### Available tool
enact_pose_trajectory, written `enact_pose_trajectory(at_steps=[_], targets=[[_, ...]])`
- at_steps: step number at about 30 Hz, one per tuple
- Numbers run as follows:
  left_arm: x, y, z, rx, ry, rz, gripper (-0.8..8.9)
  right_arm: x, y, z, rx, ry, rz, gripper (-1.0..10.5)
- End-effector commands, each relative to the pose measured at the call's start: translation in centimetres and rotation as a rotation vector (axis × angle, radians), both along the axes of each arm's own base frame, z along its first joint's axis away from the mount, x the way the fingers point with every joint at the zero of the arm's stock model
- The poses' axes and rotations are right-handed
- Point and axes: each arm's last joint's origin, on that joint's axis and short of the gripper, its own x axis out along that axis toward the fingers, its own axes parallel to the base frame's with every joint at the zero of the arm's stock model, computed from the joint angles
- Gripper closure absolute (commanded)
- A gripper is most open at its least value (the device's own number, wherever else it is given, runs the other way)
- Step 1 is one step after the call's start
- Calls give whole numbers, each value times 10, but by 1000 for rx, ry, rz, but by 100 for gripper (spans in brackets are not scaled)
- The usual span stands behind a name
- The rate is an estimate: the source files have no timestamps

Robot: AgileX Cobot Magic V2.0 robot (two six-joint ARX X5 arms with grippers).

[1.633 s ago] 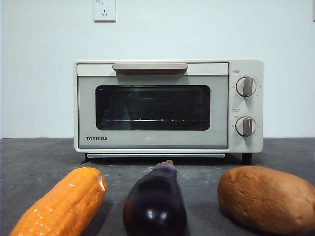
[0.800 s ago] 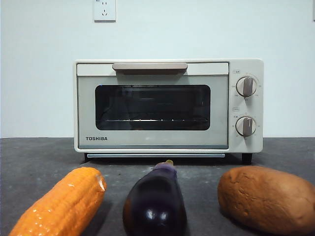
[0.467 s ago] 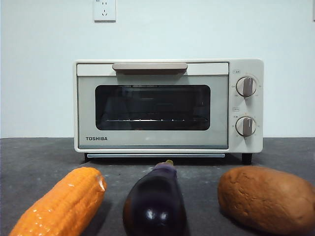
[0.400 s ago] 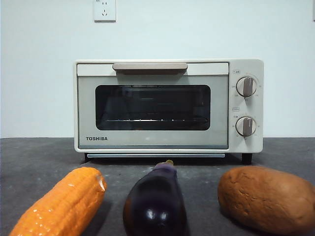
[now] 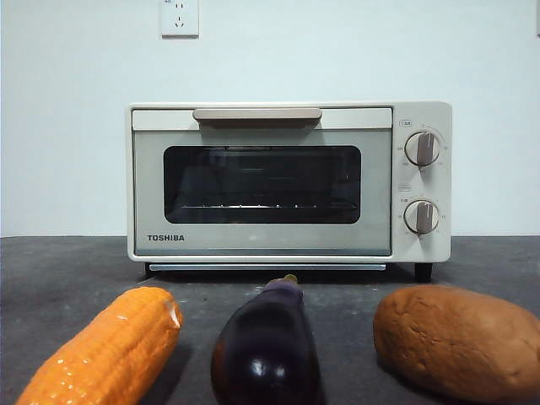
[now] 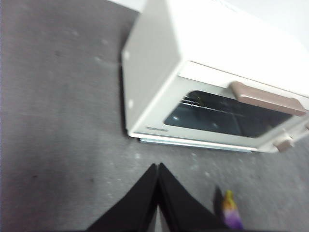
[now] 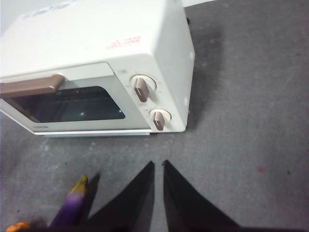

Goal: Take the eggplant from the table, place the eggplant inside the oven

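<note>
The eggplant, glossy dark purple with a small greenish stem cap, lies on the table at the front centre, stem end toward the oven. The cream oven stands behind it with its dark glass door closed under the beige handle. My left gripper hovers above the table in front of the oven, shut on nothing, with the eggplant's stem end off to one side. My right gripper hovers near the oven's knob side, its jaws almost touching and holding nothing, the eggplant beside it. Neither arm shows in the front view.
An orange corn cob lies left of the eggplant and a brown lumpy potato lies right of it, each a short gap away. Two round knobs sit on the oven's right side. A white wall with a socket is behind.
</note>
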Motion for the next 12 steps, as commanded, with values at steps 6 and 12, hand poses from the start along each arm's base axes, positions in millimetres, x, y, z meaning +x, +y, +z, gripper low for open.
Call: enact_pose_trajectory(at_steps=[6,12], targets=[[21,-8,9,19,32,-97,807,14,7,7,180,19,181,782],[27,-14,5,25,60,-131,807,35,20,4,348,118,364,553]])
